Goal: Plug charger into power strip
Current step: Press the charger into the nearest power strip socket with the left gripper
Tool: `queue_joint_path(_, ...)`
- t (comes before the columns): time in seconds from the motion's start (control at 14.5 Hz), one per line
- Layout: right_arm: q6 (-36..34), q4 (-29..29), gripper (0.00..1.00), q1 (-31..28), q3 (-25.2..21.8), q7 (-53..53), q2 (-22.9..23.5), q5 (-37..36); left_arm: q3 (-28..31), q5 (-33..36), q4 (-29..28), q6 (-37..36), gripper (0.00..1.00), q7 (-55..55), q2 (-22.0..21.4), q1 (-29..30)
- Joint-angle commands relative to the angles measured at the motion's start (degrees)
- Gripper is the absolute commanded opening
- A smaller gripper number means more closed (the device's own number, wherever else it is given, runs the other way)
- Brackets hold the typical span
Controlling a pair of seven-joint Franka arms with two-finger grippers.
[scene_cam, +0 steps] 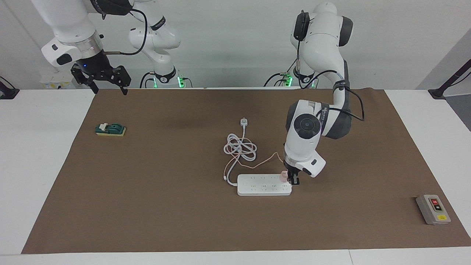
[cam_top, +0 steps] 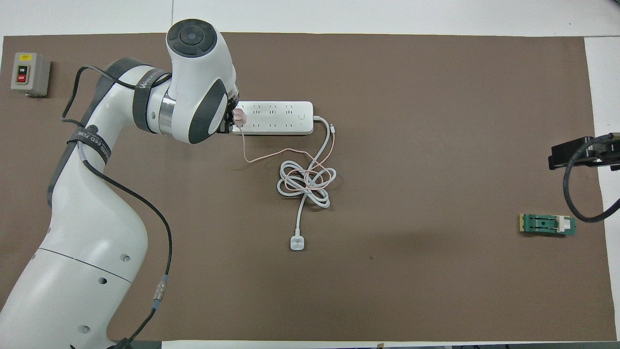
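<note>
The left jaws [scene_cam: 293,180] grip the charger [scene_cam: 283,177], seating it on the end of the power strip [scene_cam: 264,184] beneath them; next, I judge, press straight down, then release. The right jaws [scene_cam: 106,85] wait open, raised well apart

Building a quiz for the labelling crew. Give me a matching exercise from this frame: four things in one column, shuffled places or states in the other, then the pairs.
Things
1. charger
2. power strip
3. grey switch box
4. right gripper

Places or states
A. raised over the mat's edge at the right arm's end, open, waiting
B. on the mat at the left arm's end, red and yellow buttons up
C. on top of the strip's end toward the left arm, left gripper right beside it
D. flat on the mat, its thick white cord coiled nearer the robots

Pairs: 1-C, 2-D, 3-B, 4-A
</note>
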Motion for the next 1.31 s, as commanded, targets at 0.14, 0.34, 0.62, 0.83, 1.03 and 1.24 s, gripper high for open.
queue_joint_path(0.14,0.52,-0.42,1.0,-0.39,0.45,0.28,-0.64,-0.24,0.34,-0.42,-0.49,-2.75,0.0,2.61,0.38,-0.27)
queue_joint_path(0.34,0.52,-0.6,1.0,-0.39,0.45,0.28,-0.81,-0.24,0.34,-0.42,-0.49,-2.57,0.0,2.61,0.38,-0.27)
queue_joint_path(0.62,0.52,-0.6,1.0,-0.3,0.45,0.37,-0.81,-0.24,0.34,-0.51,-0.49,-2.04,0.0,2.61,0.56,-0.35)
queue_joint_path(0.83,0.52,-0.69,1.0,-0.3,0.53,0.28,-0.9,-0.24,0.34,-0.42,-0.49,-1.95,0.0,2.44,0.91,-0.44)
queue_joint_path(1.03,0.52,-0.78,1.0,-0.22,0.71,0.28,-0.9,-0.24,0.34,-0.42,-0.49,-1.87,0.0,2.44,1.0,-0.44)
queue_joint_path(1.24,0.52,-0.77,1.0,-0.3,0.71,0.36,-0.9,-0.24,0.34,-0.42,-0.49,-1.43,0.0,2.44,1.09,-0.44)
